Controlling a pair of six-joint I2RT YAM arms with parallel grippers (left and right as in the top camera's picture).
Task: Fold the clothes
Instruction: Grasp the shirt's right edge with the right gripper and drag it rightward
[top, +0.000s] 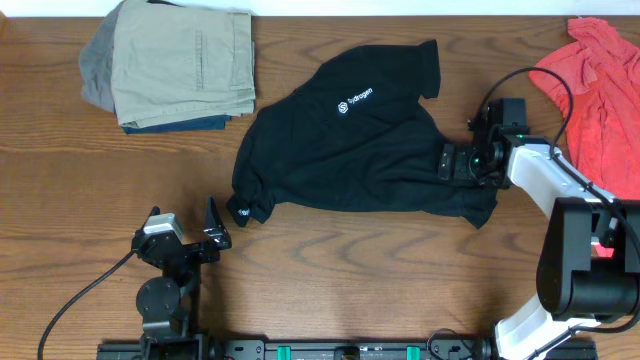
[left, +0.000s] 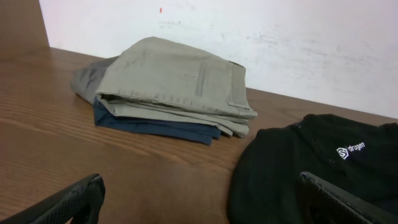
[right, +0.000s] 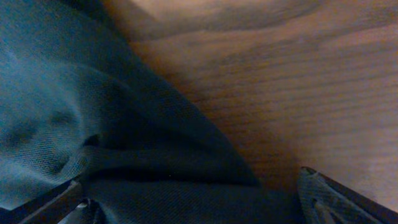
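The black shirt (top: 350, 140) lies crumpled in the middle of the wooden table, with its white logo (top: 357, 101) facing up. My right gripper (top: 448, 160) is at the shirt's right edge, low over it. In the right wrist view (right: 189, 186) its fingers are wide open with black fabric (right: 93, 112) lying between them. My left gripper (top: 183, 211) is open and empty near the front left, just left of the shirt's lower-left sleeve (top: 245, 208). In the left wrist view (left: 199, 190) the shirt (left: 298, 162) is by its right finger.
A folded stack of khaki, grey and navy garments (top: 180, 65) sits at the back left, also in the left wrist view (left: 174, 81). A coral-red shirt (top: 600, 90) lies at the far right, beside my right arm. Bare wood (top: 350, 260) runs along the front.
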